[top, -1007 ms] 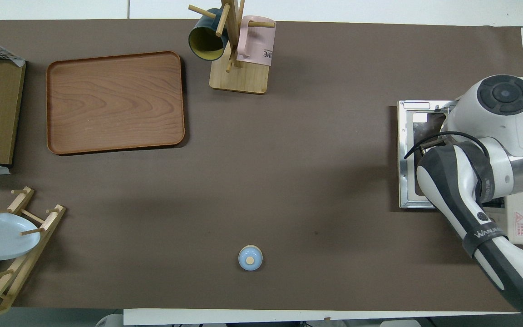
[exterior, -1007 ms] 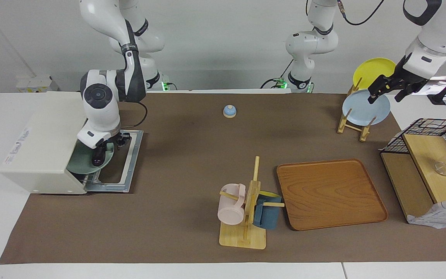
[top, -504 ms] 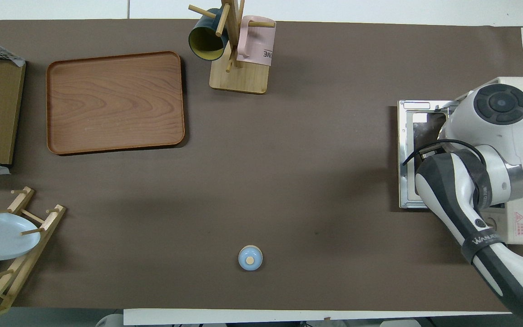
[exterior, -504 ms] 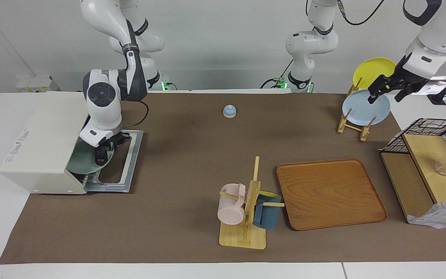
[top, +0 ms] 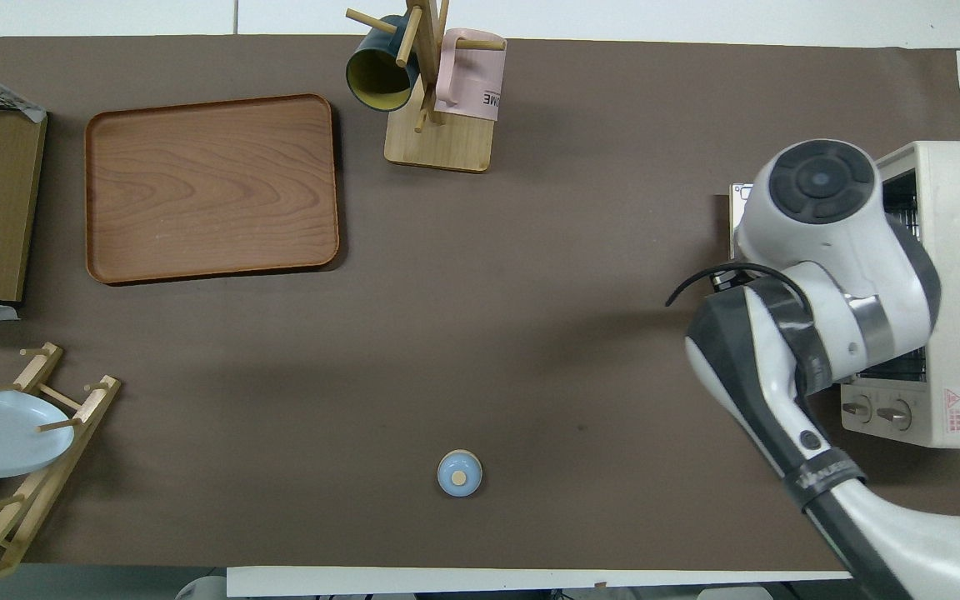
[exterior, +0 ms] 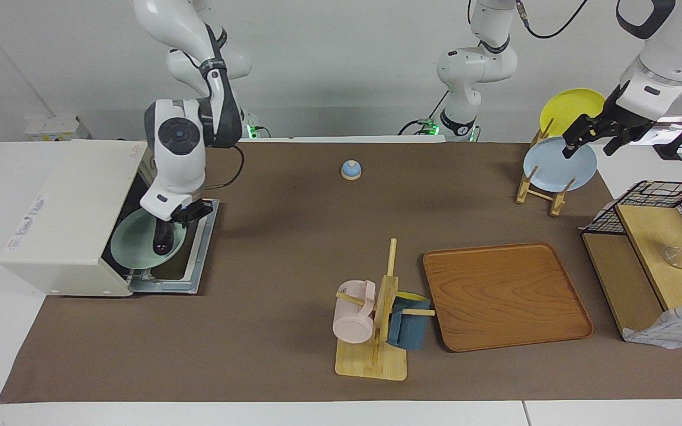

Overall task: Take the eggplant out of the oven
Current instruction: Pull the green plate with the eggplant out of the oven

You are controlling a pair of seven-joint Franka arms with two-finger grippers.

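The off-white oven (exterior: 68, 213) stands at the right arm's end of the table with its glass door (exterior: 198, 260) dropped open. A pale green plate (exterior: 131, 248) lies in its mouth. My right gripper (exterior: 168, 228) is over the plate at the oven's opening, shut on the plate's rim, and the dark purple eggplant (exterior: 161, 242) lies on the plate. In the overhead view the right arm covers the door, and the eggplant is hidden beside the oven (top: 959, 275). My left gripper (exterior: 589, 144) waits, open, over the plate rack.
A blue bell (exterior: 351, 170) sits near the robots. A mug tree (exterior: 376, 322) with pink and blue mugs and a wooden tray (exterior: 504, 296) lie mid-table. A rack (exterior: 539, 189) holds blue and yellow plates. A wire basket and wooden shelf (exterior: 652, 254) stand beside it.
My right gripper has drawn back out of the oven toward the door with the plate's rim in it, the eggplant on the plate. The green plate shows more fully. The left arm has not moved.
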